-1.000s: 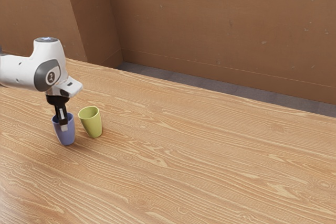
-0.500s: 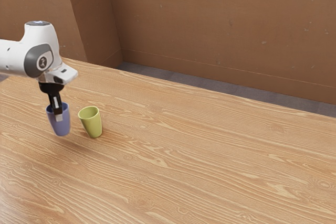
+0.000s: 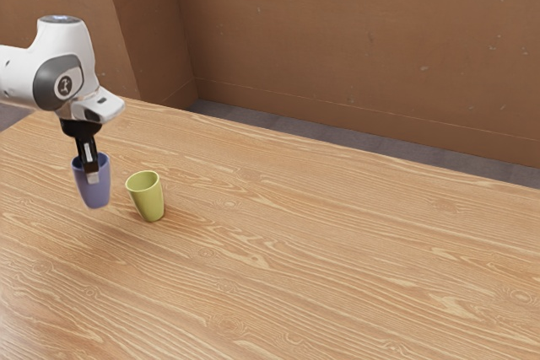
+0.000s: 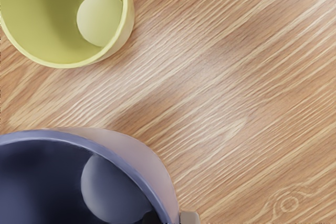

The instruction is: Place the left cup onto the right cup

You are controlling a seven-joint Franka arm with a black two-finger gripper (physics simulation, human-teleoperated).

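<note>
A blue-violet cup [image 3: 91, 185] hangs above the wooden table [image 3: 337, 233], tilted a little, with my gripper [image 3: 89, 166] shut on its rim, one finger inside and one outside. The yellow-green cup [image 3: 146, 196] stands upright on the table just to the exterior view's right of the held cup. In the wrist view the blue cup [image 4: 73, 177] lies close under my hand and the green cup [image 4: 65, 17] shows its open mouth and pale bottom beyond it.
Brown walls [image 3: 354, 31] close the scene behind the table, with a grey floor strip [image 3: 354, 137] along the far edge. The table stretches bare wood toward the exterior view's right.
My gripper has lifted the blue cup off the table and carried it up and slightly to the exterior view's left. The green cup has stayed put.
</note>
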